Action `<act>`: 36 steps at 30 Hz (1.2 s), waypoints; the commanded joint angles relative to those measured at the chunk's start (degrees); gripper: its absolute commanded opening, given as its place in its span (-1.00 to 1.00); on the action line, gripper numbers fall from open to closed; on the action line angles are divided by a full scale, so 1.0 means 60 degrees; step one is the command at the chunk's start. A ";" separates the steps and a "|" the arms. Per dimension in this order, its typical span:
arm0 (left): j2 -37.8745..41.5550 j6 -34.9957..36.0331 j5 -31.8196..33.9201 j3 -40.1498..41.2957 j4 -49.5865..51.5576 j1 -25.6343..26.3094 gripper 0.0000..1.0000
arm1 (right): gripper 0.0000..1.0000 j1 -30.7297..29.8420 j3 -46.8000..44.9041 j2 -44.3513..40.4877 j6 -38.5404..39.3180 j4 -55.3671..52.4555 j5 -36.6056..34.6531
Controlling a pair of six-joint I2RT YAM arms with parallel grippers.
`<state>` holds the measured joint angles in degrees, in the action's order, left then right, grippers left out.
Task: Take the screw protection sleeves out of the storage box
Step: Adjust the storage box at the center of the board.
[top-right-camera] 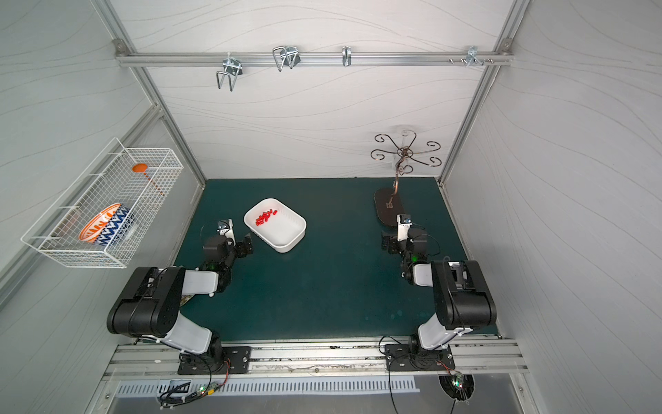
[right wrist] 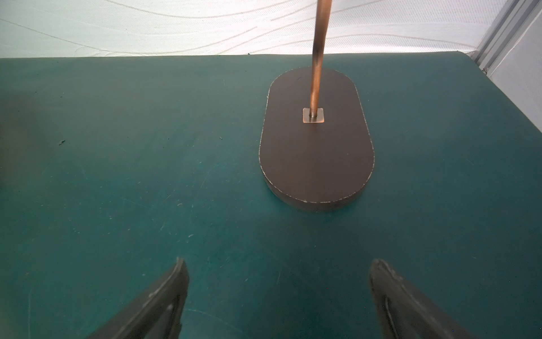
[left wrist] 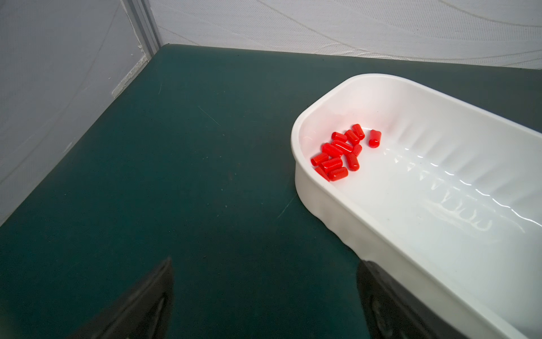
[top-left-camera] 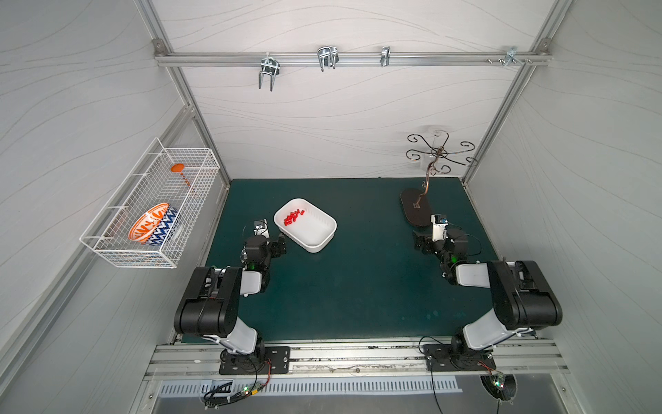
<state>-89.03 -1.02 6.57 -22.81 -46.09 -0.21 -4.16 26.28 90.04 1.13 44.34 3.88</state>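
The storage box (top-left-camera: 315, 229) (top-right-camera: 284, 229), a shallow white tub, lies at an angle on the green mat left of centre. The screw protection sleeves (top-left-camera: 293, 217) (top-right-camera: 264, 218) (left wrist: 340, 152), several small red caps, are bunched in its far left corner, one a little apart. My left gripper (top-left-camera: 268, 236) (left wrist: 264, 264) is open and empty just beside the box's near left wall; one finger (left wrist: 378, 293) is close against that wall. My right gripper (top-left-camera: 435, 233) (right wrist: 277, 262) hovers open and empty over bare mat on the right, far from the box.
A dark oval-based metal hook stand (top-left-camera: 415, 211) (right wrist: 316, 152) rises just beyond the right gripper. A white wire basket (top-left-camera: 150, 211) on the left wall holds a patterned bowl (top-left-camera: 154, 224) and an orange spoon. Metal hooks hang from the back rail (top-left-camera: 327, 57).
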 commanded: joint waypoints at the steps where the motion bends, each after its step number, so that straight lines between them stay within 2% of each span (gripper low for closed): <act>1: 0.0093 0.0139 -0.0047 -0.0125 -0.0478 0.0035 1.00 | 0.98 -0.0003 0.0364 -0.0593 -0.0024 -0.1131 -0.0185; 3: 0.0460 0.0201 -0.0283 -0.0156 -0.0110 0.0042 1.00 | 0.98 0.0167 0.0885 -0.1205 -0.0177 -0.2437 -0.0071; 6: 0.1302 0.0330 -0.0586 -0.0573 0.1532 0.0014 1.00 | 0.98 0.0625 0.1279 -0.2149 -0.0672 -0.3487 0.0196; 8: 0.1842 0.0219 -0.1008 -0.0946 0.2753 -0.0219 1.00 | 0.98 0.0910 0.1947 -0.2733 -0.0650 -0.5071 0.0528; 11: 0.2735 0.0243 -0.1686 -0.1818 0.5232 -0.0545 1.00 | 0.98 0.1222 0.3405 -0.3133 -0.0069 -0.7818 0.1018; 13: 0.3155 0.0713 -0.2045 -0.2601 0.6995 -0.0566 1.00 | 0.98 0.1386 0.4190 -0.3263 0.0183 -0.9045 0.1301; 16: 0.3369 0.1706 -0.3256 -0.3998 0.9796 -0.0551 0.99 | 0.98 0.1543 0.4963 -0.3512 0.0598 -1.0276 0.2540; 18: 0.3246 0.2145 -0.4029 -0.4825 1.1299 -0.0501 0.99 | 0.98 0.1543 0.5515 -0.3503 0.1297 -1.1240 0.4388; 19: 0.3135 0.2211 -0.4309 -0.5152 1.1853 -0.0445 0.99 | 0.98 0.1480 0.5758 -0.3458 0.2024 -1.1675 0.5467; 21: 0.2995 0.2250 -0.4778 -0.5501 1.2412 -0.0331 0.99 | 0.98 0.0980 0.5862 -0.3416 0.2721 -1.2053 0.6448; 24: 0.2790 0.3051 -0.5725 -0.5783 1.3062 0.0136 0.99 | 0.98 -0.0562 0.5650 -0.3324 0.4060 -1.2623 0.6002; 26: 0.2448 0.3559 -0.5210 -0.6116 1.3571 0.0959 0.96 | 0.98 -0.1338 0.5196 -0.3303 0.4466 -1.2503 0.5893; 29: 0.1748 0.3940 -0.4206 -0.6488 1.3784 0.2176 0.81 | 0.98 -0.1939 0.4782 -0.3182 0.4765 -1.2370 0.6077; 36: -0.0274 0.4306 -0.3358 -0.7500 1.3285 0.3616 0.82 | 0.97 -0.2304 0.4870 -0.2310 0.4724 -1.2620 0.6332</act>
<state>-87.11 22.39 -17.23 -63.02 34.20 19.35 -17.04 54.81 75.33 27.20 -29.12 40.12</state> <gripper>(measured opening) 0.907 0.989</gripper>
